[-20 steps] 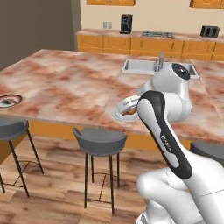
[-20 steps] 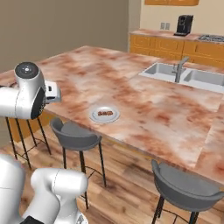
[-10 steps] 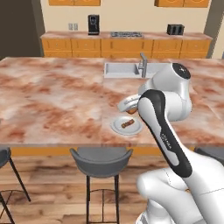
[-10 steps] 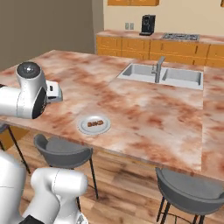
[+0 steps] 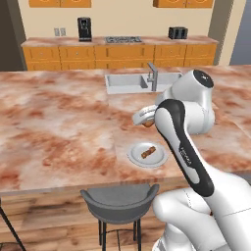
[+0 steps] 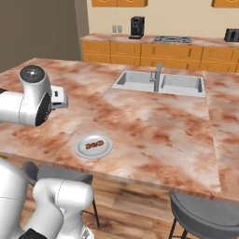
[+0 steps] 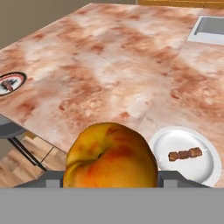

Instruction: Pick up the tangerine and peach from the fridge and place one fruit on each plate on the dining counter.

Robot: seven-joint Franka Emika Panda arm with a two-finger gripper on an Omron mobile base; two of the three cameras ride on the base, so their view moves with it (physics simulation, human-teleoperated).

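Note:
The peach [image 7: 110, 156], red-orange with a yellow patch, sits between my gripper's [image 7: 111, 176] fingers, which are shut on it just above the dining counter [image 7: 113, 65]. A sliver of the peach [image 5: 148, 123] shows under the gripper [image 5: 145, 117] in the left base view. The hand [image 6: 59, 96] hangs over the counter's near left part. A plate with a dark ringed rim [image 7: 11, 82] lies far off at the counter's left edge in the hand view. The tangerine and the fridge are out of view.
A white plate [image 5: 146, 154] holding a small brown skewer-like item [image 7: 185, 154] lies near the counter's front edge, just below the gripper. A sink with a tap [image 5: 153, 76] is set in the counter behind. Grey stools [image 5: 120, 203] stand along the front; orange wall cabinets [image 5: 117, 54] lie beyond.
The base has driven and turned, so the whole scene has shifted; the counter now lies square ahead and the white plate sits closer. The peach stays in the gripper.

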